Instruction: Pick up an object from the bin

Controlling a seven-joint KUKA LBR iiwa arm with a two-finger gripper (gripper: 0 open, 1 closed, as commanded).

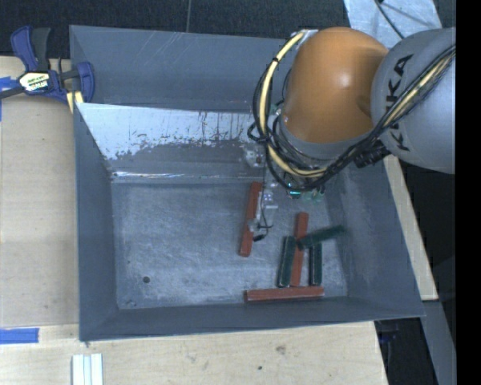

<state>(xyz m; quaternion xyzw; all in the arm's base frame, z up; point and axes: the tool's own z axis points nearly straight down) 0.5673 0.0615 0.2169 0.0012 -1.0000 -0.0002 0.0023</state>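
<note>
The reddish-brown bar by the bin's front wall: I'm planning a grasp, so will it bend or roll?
The reddish-brown bar looks straight and crisp-edged, so it is probably stiff. Its top looks flat, so if pushed it would likely slide, not roll. It lies along the front wall, so gripping across it there may be cramped.

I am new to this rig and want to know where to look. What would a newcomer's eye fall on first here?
First comes the arm's big orange cover, at the upper right over the back wall of the grey bin. Below it the pincer hangs close by a tilted red-brown stick near the floor's middle. To the right lies a small heap of dark green and red-brown sticks, and a red-brown bar lies along the front wall.
</note>
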